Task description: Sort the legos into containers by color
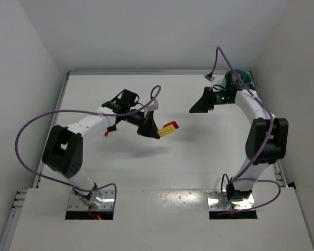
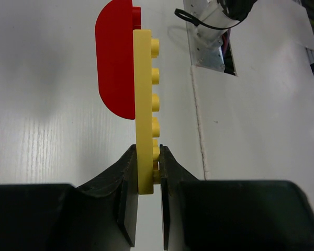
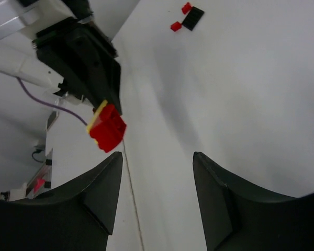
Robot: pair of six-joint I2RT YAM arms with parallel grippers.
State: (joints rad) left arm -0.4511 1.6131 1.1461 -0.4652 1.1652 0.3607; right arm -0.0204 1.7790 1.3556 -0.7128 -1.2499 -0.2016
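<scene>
My left gripper is shut on the near end of a long yellow lego and holds it in the air over the middle of the table. A red rounded lego is stuck to the yellow one's far end. The joined pair shows in all views. My right gripper is open with nothing in it, a short way right of the pair and facing it. The teal bowl with the containers sits at the back right, mostly hidden behind my right arm.
A black lego and two small red legos lie on the table beyond the left gripper. One small red lego shows beside the left arm. White walls close in the table at the left, back and right.
</scene>
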